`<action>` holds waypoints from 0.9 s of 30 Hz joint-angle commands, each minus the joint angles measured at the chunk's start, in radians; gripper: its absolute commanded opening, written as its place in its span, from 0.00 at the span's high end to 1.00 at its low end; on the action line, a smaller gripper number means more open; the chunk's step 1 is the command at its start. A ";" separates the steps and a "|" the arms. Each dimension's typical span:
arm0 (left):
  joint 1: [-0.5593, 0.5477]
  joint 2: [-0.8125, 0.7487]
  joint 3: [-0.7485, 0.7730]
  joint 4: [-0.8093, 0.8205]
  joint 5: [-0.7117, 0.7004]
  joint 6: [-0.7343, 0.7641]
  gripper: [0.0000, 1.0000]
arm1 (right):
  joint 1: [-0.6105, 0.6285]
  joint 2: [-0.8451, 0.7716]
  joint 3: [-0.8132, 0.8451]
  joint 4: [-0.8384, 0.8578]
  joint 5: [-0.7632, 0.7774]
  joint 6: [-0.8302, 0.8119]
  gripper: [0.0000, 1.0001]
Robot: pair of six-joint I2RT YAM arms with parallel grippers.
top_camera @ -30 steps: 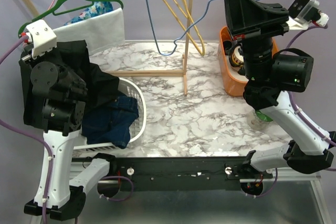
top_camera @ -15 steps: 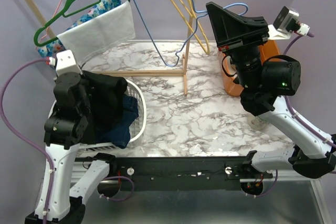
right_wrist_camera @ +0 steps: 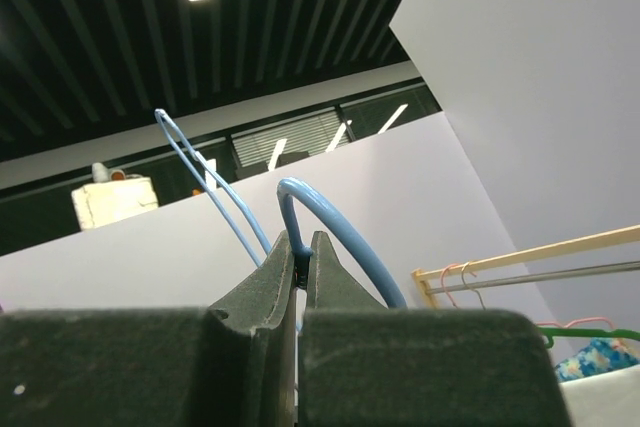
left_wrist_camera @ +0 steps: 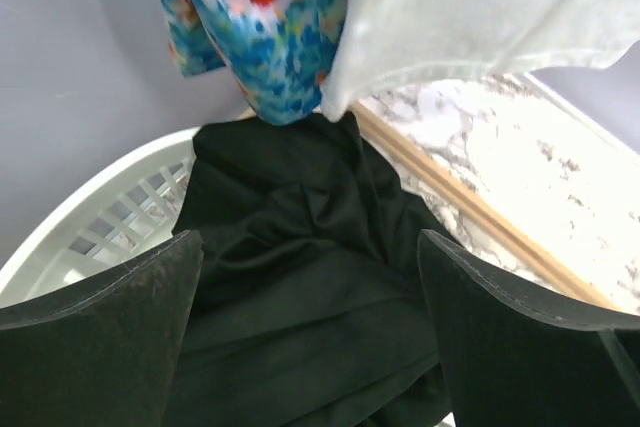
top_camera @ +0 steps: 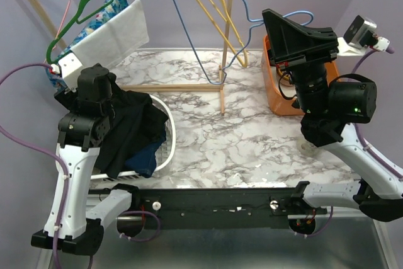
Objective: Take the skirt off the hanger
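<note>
Two states: left pincer (left_wrist_camera: 310,247) gapes over limp, light skirt (top_camera: 132,124) (any fold should grip); right pincer (right_wrist_camera: 302,257) clamps stiff hanger (right_wrist_camera: 305,185).

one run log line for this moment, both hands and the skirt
left hand: open over plain black fabric skirt | skirt: draped into white slatted basket | right hand: shut on thin light-blue hanger, bare
</note>
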 commanded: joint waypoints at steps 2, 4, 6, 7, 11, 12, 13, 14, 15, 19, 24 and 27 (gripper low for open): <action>0.003 0.004 -0.064 0.107 0.014 0.077 0.03 | -0.002 -0.044 -0.023 -0.070 0.032 -0.047 0.99; 0.005 -0.001 -0.151 0.202 0.069 0.125 0.05 | -0.002 -0.050 -0.040 -0.067 0.033 -0.040 0.99; 0.011 0.036 -0.194 0.242 0.080 0.136 0.10 | 0.000 -0.061 -0.068 -0.061 0.035 -0.033 0.99; 0.015 0.059 -0.210 0.255 0.089 0.137 0.11 | -0.002 -0.064 -0.076 -0.050 0.035 -0.033 0.99; 0.038 0.195 -0.191 0.233 0.071 0.061 0.14 | -0.002 -0.083 -0.099 -0.036 0.032 -0.040 0.99; 0.063 0.243 -0.190 0.223 0.071 0.032 0.16 | -0.002 -0.086 -0.105 -0.035 0.033 -0.043 0.99; 0.081 0.261 -0.182 0.189 0.095 0.001 0.16 | 0.000 -0.095 -0.108 -0.035 0.036 -0.048 0.99; 0.095 0.277 -0.185 0.175 0.113 -0.063 0.20 | -0.002 -0.098 -0.111 -0.035 0.038 -0.057 0.99; 0.107 0.298 -0.196 0.166 0.127 -0.091 0.21 | 0.000 -0.106 -0.114 -0.035 0.041 -0.062 0.99; 0.170 0.335 -0.308 0.148 0.172 -0.221 0.22 | 0.000 -0.141 -0.148 -0.023 0.049 -0.089 0.99; 0.169 0.360 -0.383 0.154 0.173 -0.321 0.23 | 0.000 -0.193 -0.178 -0.010 0.069 -0.142 0.99; 0.169 0.389 -0.427 0.155 0.190 -0.373 0.23 | 0.000 -0.205 -0.194 -0.001 0.076 -0.160 0.99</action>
